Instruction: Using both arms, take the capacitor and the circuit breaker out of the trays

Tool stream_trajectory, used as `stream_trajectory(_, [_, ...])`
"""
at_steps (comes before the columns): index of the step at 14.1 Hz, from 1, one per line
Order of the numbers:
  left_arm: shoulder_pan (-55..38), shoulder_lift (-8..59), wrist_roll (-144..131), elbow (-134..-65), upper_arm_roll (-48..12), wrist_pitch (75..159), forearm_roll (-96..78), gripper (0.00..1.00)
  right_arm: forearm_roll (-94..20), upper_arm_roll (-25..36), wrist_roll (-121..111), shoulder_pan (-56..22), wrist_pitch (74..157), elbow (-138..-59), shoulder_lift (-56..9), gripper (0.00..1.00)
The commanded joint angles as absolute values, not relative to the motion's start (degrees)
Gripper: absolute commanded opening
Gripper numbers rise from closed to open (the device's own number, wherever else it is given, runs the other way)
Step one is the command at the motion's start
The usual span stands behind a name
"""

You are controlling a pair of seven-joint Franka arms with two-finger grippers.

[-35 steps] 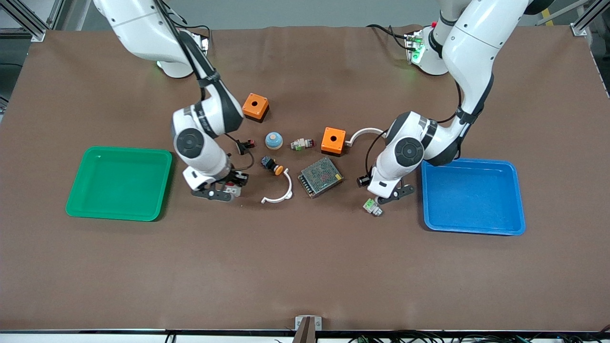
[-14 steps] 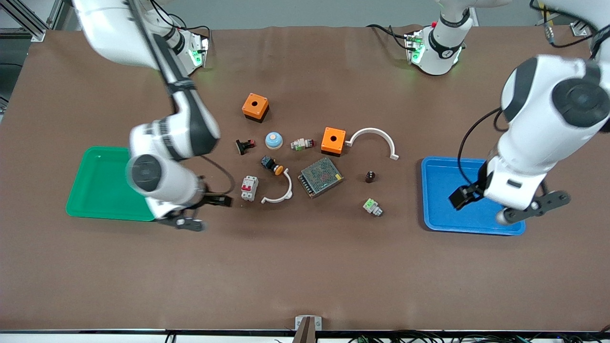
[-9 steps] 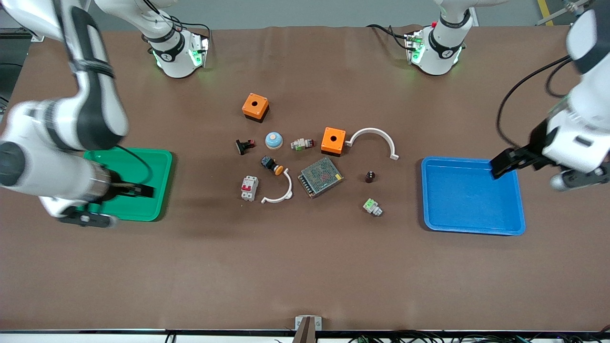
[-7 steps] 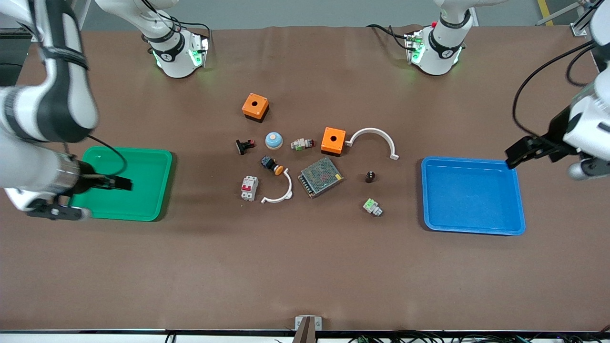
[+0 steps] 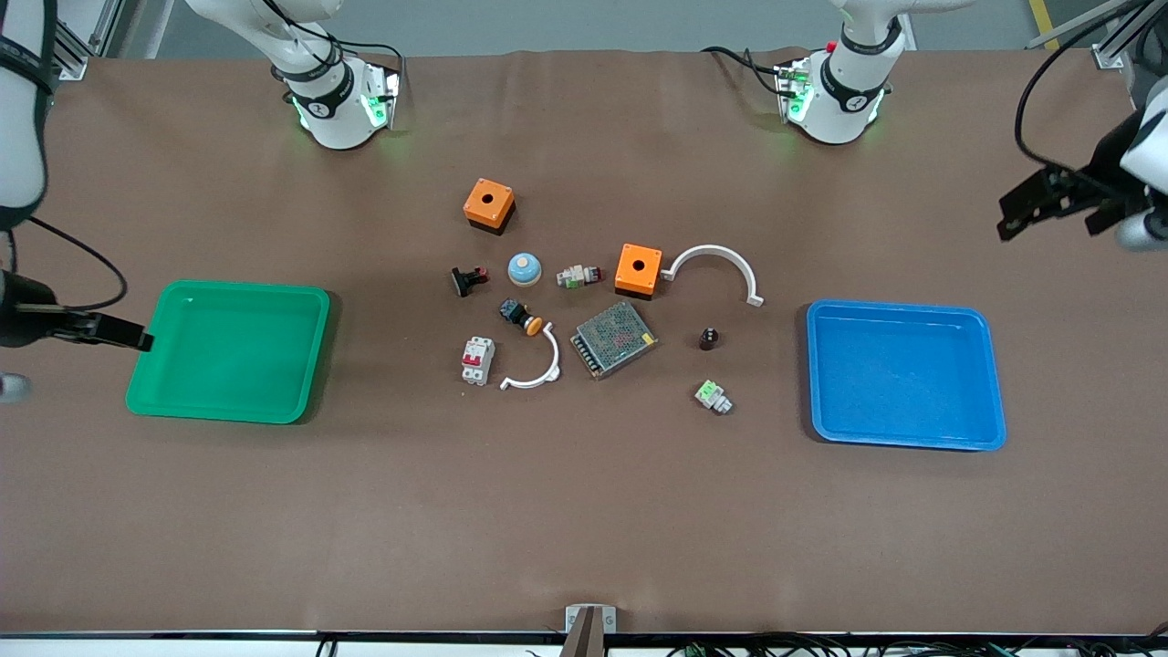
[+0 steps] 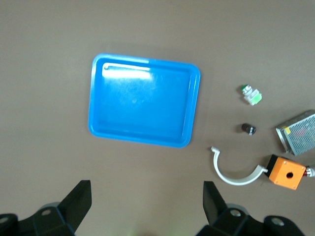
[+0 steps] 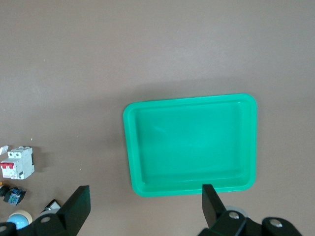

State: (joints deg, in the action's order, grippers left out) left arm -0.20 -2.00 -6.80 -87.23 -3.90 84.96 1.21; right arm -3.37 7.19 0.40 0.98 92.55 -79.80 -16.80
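Note:
The capacitor (image 5: 709, 338), a tiny black cylinder, stands on the table between the metal mesh box and the blue tray (image 5: 903, 374); it also shows in the left wrist view (image 6: 249, 129). The breaker (image 5: 476, 359), white with red levers, lies nearer the green tray (image 5: 228, 351) and shows in the right wrist view (image 7: 17, 163). My left gripper (image 6: 146, 209) is open and empty, high over the table at the left arm's end, next to the blue tray (image 6: 142, 101). My right gripper (image 7: 145, 209) is open and empty, high beside the green tray (image 7: 192, 142).
Between the trays lie two orange boxes (image 5: 489, 203) (image 5: 638, 268), a metal mesh box (image 5: 614, 338), two white arcs (image 5: 716, 265) (image 5: 537, 365), a white-green connector (image 5: 713, 396), a blue-topped knob (image 5: 524, 268), a black-red switch (image 5: 468, 278) and an orange-capped button (image 5: 520, 316).
Both arms have risen and swung outward from the middle parts to the table's ends. The breaker, earlier held in my right gripper, and the capacitor now lie on the table.

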Motion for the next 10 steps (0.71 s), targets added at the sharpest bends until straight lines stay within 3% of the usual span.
stream_trajectory(1, [-0.97, -5.27, -6.24, -91.14, -2.64, 85.25, 0.26, 1.00, -2.99, 5.71, 0.53, 2.46, 91.76, -79.01, -16.70, 1.00])
stream_trajectory(5, [-0.53, -5.01, -6.24, -90.36, -2.99, 85.52, 0.44, 1.00, -2.64, 5.71, -0.87, 2.72, 87.90, -80.41, -14.69, 1.00])
stream_trajectory(10, [-0.79, -4.66, -5.98, -90.26, -3.16, 85.17, 0.09, 1.00, -1.50, 5.45, -2.46, 2.20, 89.03, -90.77, -4.68, 1.00])
